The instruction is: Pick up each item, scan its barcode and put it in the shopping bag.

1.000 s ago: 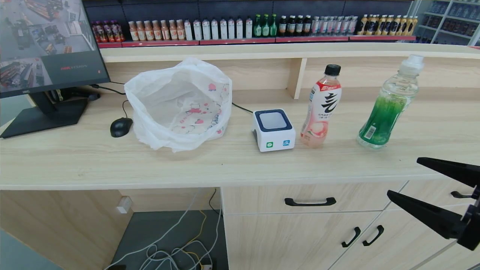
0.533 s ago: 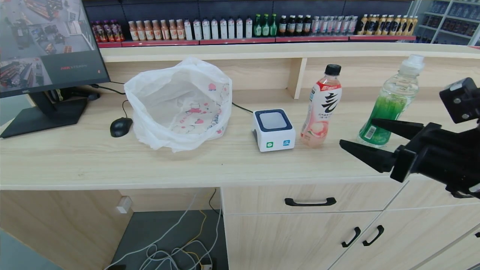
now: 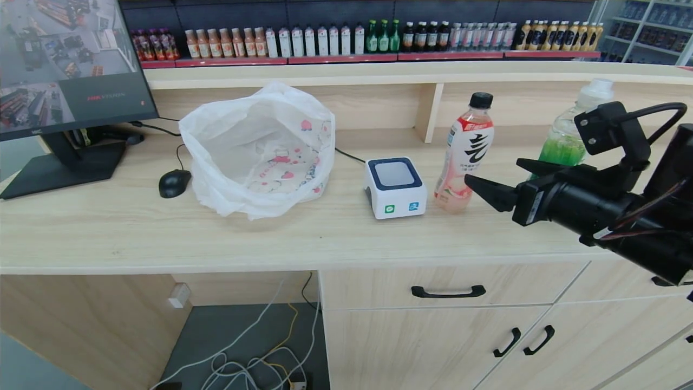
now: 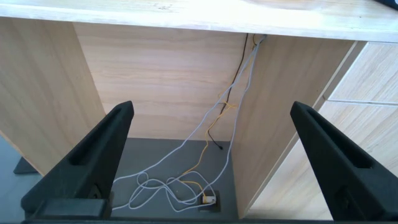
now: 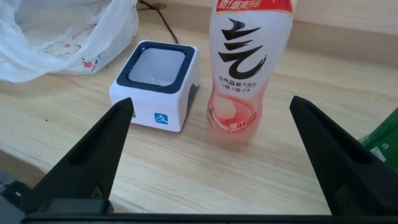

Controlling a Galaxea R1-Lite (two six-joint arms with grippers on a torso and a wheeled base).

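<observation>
On the worktop two bottles are counted: one pink bottle and one green bottle. One shopping bag, one scanner, one mouse and one monitor are counted besides. At 12 o'clock a long row of shelf bottles is seen, too small to be counted surely.

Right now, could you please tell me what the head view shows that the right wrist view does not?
Head view adds: the monitor, the mouse, the drawers, the back shelf of bottles, and the green bottle up to its cap. Right wrist view adds: a close look at the pink bottle, framed by the open right gripper. Both share: the shopping bag, the scanner, the pink bottle, part of the green bottle, the right gripper and the counter.
</observation>
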